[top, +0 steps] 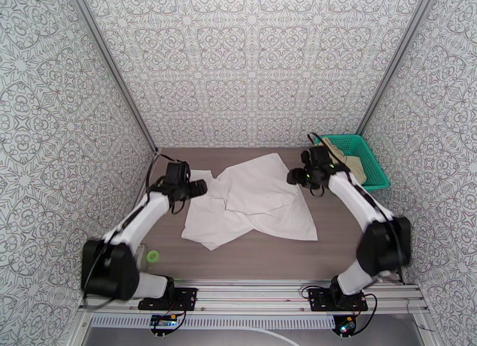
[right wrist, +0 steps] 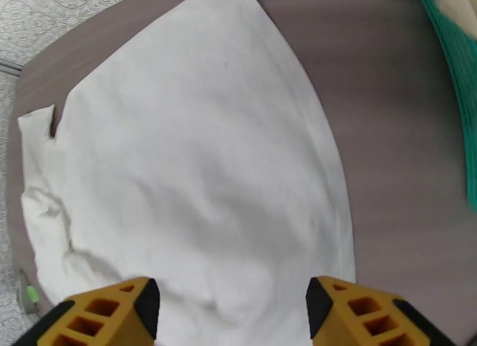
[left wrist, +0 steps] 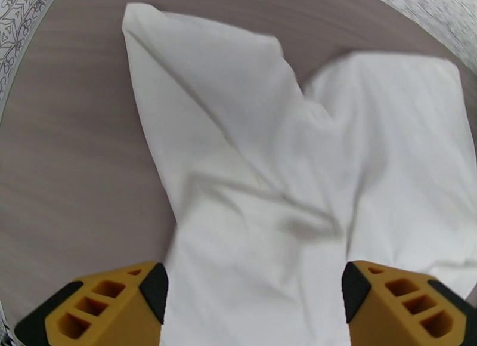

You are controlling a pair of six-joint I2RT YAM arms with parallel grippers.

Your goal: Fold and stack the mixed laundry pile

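Observation:
A white T-shirt (top: 253, 201) lies partly folded on the brown table, one layer turned over the rest. The same T-shirt (left wrist: 286, 180) spreads below my left gripper (left wrist: 255, 293), which hovers open above it with nothing between its yellow fingers (left wrist: 107, 305). In the top view the left gripper (top: 200, 189) is at the shirt's left edge. My right gripper (top: 293, 176) is at the shirt's right edge, and in its wrist view the right gripper (right wrist: 232, 308) is open over the T-shirt (right wrist: 191, 180). Beige shorts (top: 352, 159) lie in the green basket (top: 372, 171).
The green mesh basket stands at the back right corner, and its rim (right wrist: 462, 90) edges the right wrist view. A small green ring-shaped object (top: 154, 256) lies near the left arm's base. Patterned walls close the table on three sides.

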